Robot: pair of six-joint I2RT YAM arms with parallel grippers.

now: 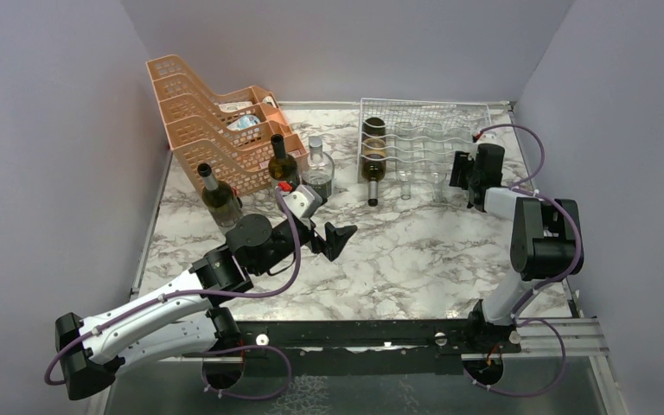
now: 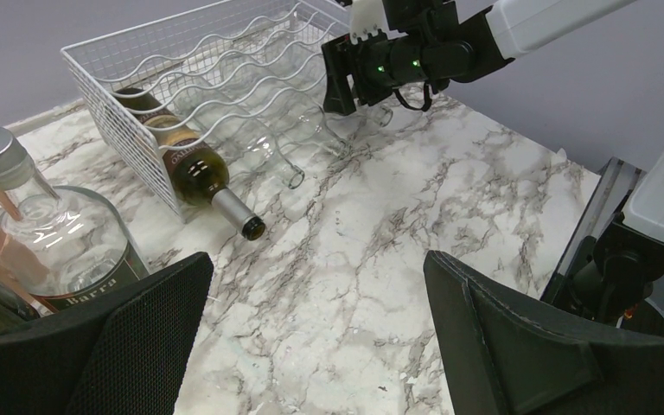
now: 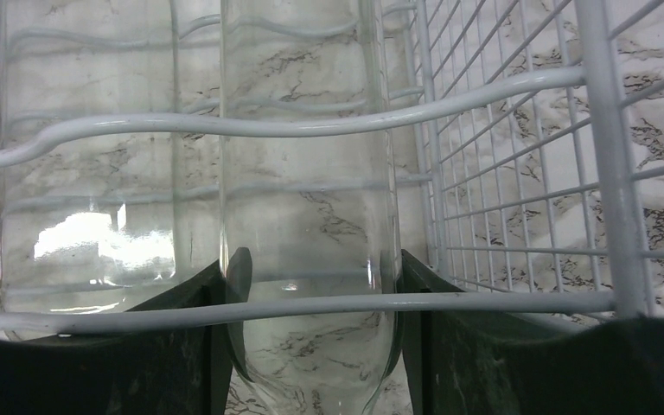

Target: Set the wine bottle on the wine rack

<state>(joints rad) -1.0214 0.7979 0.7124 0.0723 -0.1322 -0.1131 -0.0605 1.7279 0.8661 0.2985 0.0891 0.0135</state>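
Where the rack sits: the rack [image 1: 432, 117] is far right on the marble table [image 1: 398, 259], open front facing near.
Clear bottle [image 3: 311, 173]: this is the one we care about. It's lying down inside the rack, in the end cradle right beside the right mesh wall. White wavy wires cross in front of it in the right wrist view. Which tier it's on, we honestly can't tell.
Right gripper [image 3: 322, 259]: parked at the rack's near right corner, with its fingers [image 3: 181, 363] on both sides of the clear bottle. We wouldn't call that clamped on the glass.
Second clear bottle [image 3: 86, 173]: lies just left of the first one, also in the rack.
Dark bottle [image 2: 192, 169]: in the rack's left end cradle, neck poking out toward the near side over the table.
Left gripper [image 2: 318, 268]: hangs over the middle-left of the table, well apart from the rack. Its fingers are spread wide and we see nothing between them.
Trays [image 1: 199, 121]: orange, perforated, stacked, far left.
Standing bottles: one green bottle [image 1: 221, 201] is upright at the near left corner of the trays, and another green bottle [image 1: 283, 162] is just in front of them. A capped bottle [image 1: 317, 169] of clear glass with a silver top stands right beside that second one.
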